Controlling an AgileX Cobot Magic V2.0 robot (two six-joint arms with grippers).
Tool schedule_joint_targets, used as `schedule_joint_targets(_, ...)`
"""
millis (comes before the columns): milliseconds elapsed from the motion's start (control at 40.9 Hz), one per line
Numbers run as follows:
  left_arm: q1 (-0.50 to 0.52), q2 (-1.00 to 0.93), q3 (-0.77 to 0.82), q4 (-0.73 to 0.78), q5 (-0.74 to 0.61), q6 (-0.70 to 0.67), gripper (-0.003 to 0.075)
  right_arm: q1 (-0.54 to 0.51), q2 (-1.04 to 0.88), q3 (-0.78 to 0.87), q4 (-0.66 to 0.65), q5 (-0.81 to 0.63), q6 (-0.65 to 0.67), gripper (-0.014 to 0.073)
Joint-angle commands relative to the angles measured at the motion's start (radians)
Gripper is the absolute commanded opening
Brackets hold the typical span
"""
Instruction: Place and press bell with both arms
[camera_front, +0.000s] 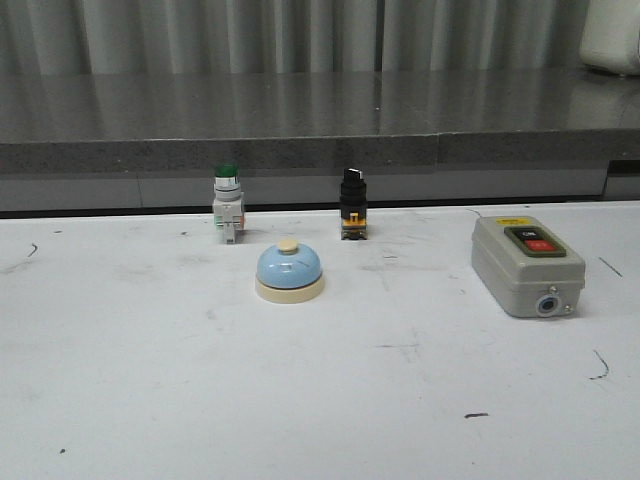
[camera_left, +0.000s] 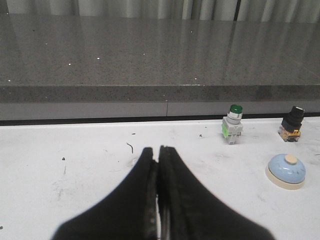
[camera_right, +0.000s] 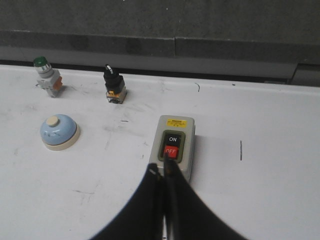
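The light-blue dome bell with cream base and cream button stands upright on the white table, a little left of centre. It also shows in the left wrist view and in the right wrist view. Neither arm shows in the front view. My left gripper is shut and empty over bare table, well apart from the bell. My right gripper is shut and empty, its tips over the near end of the grey switch box, away from the bell.
A green-capped push button and a black selector switch stand behind the bell. The grey switch box lies at the right. A dark stone ledge runs along the table's far edge.
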Motion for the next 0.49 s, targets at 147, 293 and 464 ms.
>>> schedule_joint_targets(147, -0.001, 0.007, -0.027, -0.011, -0.084, -0.008, -0.002, -0.007, -0.295, 0.145, -0.003, -0.105, -0.007, -0.0062)
schedule_joint_targets(293, -0.001, 0.007, -0.027, -0.011, -0.084, -0.008, -0.002, -0.007, -0.384, 0.174, -0.003, -0.104, -0.007, -0.0062)
schedule_joint_targets(464, -0.001, 0.007, -0.027, -0.011, -0.084, -0.008, -0.002, -0.007, -0.403, 0.178, -0.003, -0.104, -0.007, -0.0062)
